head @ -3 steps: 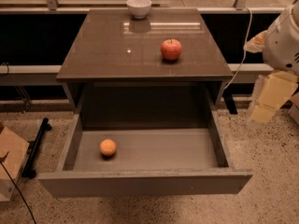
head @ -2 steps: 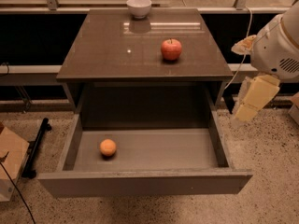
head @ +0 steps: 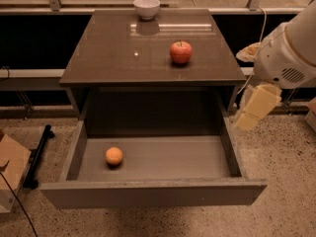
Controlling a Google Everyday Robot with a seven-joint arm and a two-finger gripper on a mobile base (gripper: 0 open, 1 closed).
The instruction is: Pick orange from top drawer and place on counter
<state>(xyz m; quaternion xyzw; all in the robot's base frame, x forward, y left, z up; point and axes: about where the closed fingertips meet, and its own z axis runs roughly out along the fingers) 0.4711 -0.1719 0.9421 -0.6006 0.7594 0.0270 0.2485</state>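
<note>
Plainly, the task is at its very start. The counter (head: 118, 58), the largest thing here, carries nothing that belongs to the task yet. The top drawer (head: 148, 194) beneath it is pulled fully out toward the near side, so opening it is not a step left to do. The robot's arm (head: 289, 53) comes in from the right, and its gripper (head: 246, 122) hangs outside the drawer, just beyond the right wall and above the floor, well apart from the fruit. The gripper is wide open, and it clearly carries nothing. The orange (head: 114, 155) lies on the drawer's grey bottom, toward the left and near the front panel, touching no wall.

By my judgement everything is left: crossing over the drawer to its left part, coming down on the orange, closing on it, lifting it clear of the walls, and setting it on the counter.

Counted from big to small:
- one counter
- one open drawer
- one arm with one gripper
- one white bowl (head: 146, 7) at the far edge of the counter
- one red apple (head: 180, 52) right of the counter's middle
- one orange in the drawer
</note>
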